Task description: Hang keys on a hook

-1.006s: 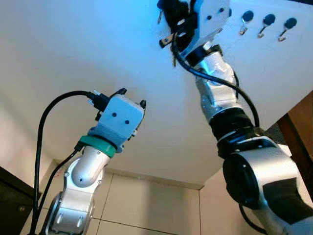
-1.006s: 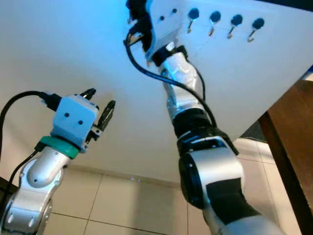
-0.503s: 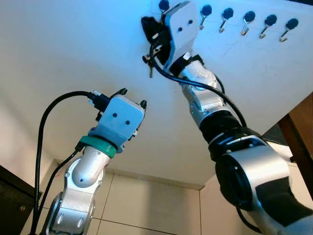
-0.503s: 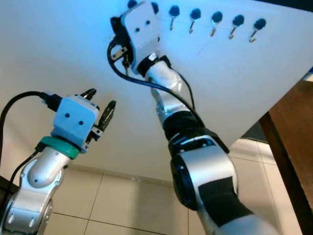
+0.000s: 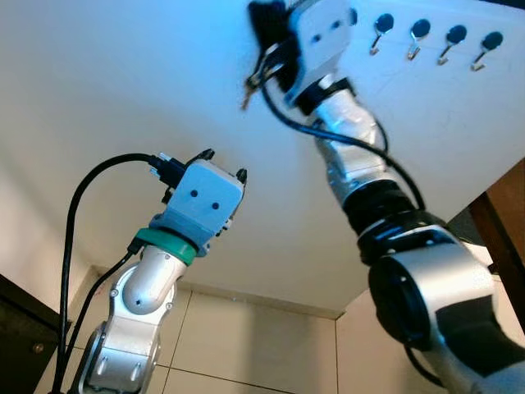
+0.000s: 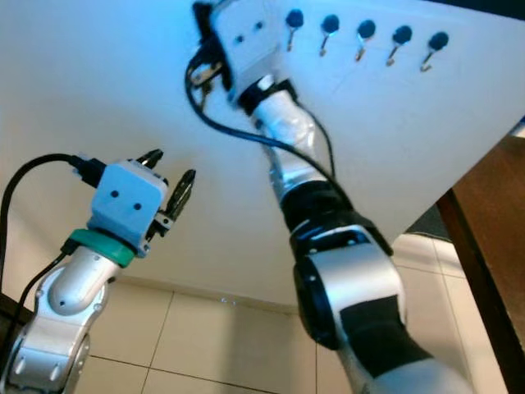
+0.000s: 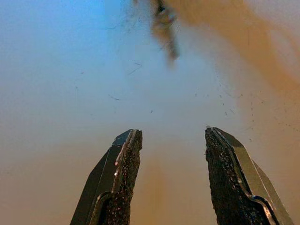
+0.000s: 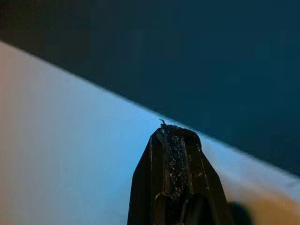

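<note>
I have the right gripper raised high against the white wall, just left of the row of hooks. Its fingers are pressed together, and the keys dangle below them, blurred. The left gripper hovers lower and well apart from the hooks, its fingers spread, nothing between them.
</note>
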{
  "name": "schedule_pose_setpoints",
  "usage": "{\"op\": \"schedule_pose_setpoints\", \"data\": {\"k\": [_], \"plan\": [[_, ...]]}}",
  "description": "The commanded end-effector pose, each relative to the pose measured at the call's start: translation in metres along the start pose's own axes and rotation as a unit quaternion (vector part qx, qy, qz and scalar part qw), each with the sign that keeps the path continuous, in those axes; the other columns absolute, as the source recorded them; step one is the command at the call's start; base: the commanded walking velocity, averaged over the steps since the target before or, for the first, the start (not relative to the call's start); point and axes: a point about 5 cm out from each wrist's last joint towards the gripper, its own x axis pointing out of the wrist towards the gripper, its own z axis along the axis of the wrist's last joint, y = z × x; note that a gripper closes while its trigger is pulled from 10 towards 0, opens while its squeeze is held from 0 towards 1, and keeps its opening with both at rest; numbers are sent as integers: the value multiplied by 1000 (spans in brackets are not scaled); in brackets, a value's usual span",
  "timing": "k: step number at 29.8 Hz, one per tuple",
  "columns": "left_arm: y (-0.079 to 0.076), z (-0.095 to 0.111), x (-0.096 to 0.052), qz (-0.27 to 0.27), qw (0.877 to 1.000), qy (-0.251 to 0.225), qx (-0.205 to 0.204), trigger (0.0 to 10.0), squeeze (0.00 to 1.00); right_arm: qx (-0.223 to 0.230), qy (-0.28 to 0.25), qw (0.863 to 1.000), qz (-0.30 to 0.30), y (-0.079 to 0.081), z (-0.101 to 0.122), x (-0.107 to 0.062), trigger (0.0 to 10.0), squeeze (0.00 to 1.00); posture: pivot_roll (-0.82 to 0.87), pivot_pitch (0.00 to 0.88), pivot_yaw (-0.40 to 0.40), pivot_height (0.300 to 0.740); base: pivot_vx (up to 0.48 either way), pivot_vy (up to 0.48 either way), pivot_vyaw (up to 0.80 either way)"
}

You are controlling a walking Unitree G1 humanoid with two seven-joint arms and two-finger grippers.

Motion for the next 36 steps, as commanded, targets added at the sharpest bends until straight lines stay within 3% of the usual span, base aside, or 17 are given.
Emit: {"op": "schedule_pose_setpoints", "data": {"k": [1,7,14,28,36], "plan": [[-4,-2,-1,-11,1000,2,-6,10000,0,-6,-12,1000,-19,-7,1,-6,10000,0,159,151,20,740,0,0,0],[-5,-2,1,-13,1000,-1,-8,10000,0,-4,0,1000,-29,-13,-3,-11,10000,0,156,153,22,740,0,0,0],[-5,-1,1,-11,1000,-2,-7,10000,0,3,27,1000,6,4,-11,-7,10000,0,169,158,14,740,0,0,0],[-5,-2,0,-9,1000,-1,-6,10000,0,9,47,999,16,15,-10,4,10000,0,174,167,10,740,0,0,0],[-5,-1,1,-7,1000,-1,-7,10000,0,-4,109,992,58,31,-26,0,10000,0,175,174,5,740,0,0,0]]}}
